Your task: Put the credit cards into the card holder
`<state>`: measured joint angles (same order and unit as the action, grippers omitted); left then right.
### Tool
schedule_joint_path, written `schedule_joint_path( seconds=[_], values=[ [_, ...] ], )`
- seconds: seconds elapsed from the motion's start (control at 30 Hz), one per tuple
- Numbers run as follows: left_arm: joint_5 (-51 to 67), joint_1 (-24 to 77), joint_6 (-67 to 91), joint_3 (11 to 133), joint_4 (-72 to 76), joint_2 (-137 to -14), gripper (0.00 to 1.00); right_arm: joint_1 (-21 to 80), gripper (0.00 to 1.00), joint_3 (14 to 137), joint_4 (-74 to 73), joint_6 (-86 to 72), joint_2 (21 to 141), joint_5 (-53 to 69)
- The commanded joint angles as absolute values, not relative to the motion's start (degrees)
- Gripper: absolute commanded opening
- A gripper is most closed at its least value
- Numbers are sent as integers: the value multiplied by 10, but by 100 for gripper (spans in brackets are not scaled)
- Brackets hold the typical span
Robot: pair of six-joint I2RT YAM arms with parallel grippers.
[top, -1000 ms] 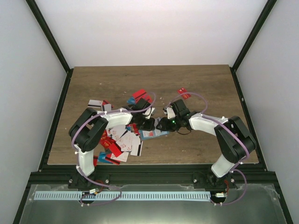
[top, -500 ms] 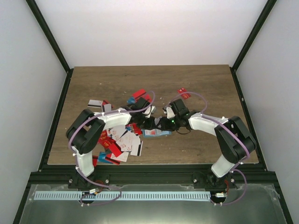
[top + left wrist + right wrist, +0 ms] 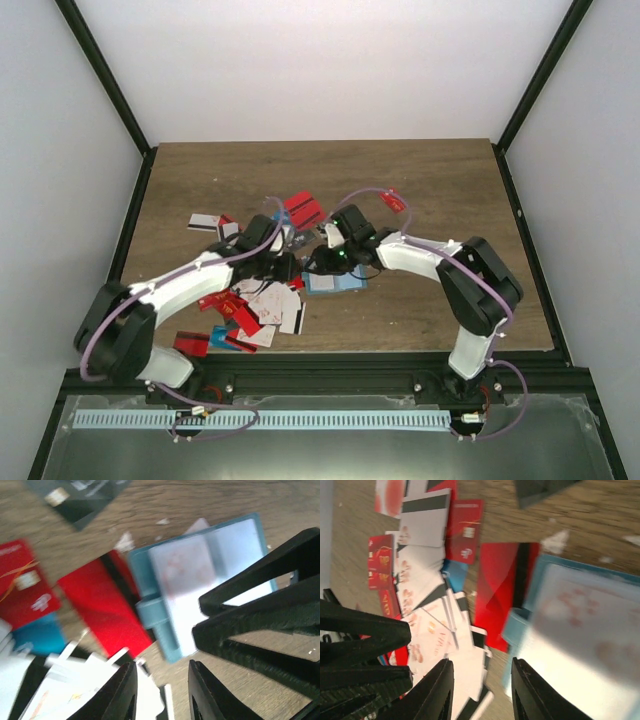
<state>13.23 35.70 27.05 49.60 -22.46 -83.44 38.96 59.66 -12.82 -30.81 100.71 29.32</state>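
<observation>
Here, the card holder point(image 3: 337, 284) lies open and flat on the worktop point(image 3: 430, 180), pale pockets facing up, just right of the main heap of credit cards point(image 3: 262, 305). Both arms reach inward and meet above this spot.

The left fingers point(image 3: 287, 268) hang over the right edge of the heap, just left of the holder. In the left wrist view they are spread, with nothing between them and white cards lying below the gap.

The right fingers point(image 3: 318, 262) hover at the holder's upper left corner. In the right wrist view they are likewise spread and grip nothing. Seen from the left wrist, they appear as two black wedges lying across the holder's right half; whether they touch it cannot be told.

A red card with a black stripe point(image 3: 106, 605) meets the holder's left edge, beside a short teal tab point(image 3: 150, 616) that juts from that edge. Whether the card passes under the holder cannot be told. A dark card point(image 3: 80, 495) lies just beyond the holder on the bare wood.

Further cards lie apart from the heap: a red card point(image 3: 303, 210) behind the fingers, another red card point(image 3: 392, 198) towards the right, and a white striped card point(image 3: 205, 222) at the left
</observation>
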Motion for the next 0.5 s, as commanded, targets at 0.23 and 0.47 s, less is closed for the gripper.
schedule_joint_path(
  seconds=[0.23, 0.47],
  values=[
    [80, 345, 318, 407, -323, -667, 53, 420, 35, 664, -149, -308, 995, 289],
    [33, 353, 379, 372, -353, -635, 64, 467, 35, 582, -98, -346, 955, 279]
  ],
)
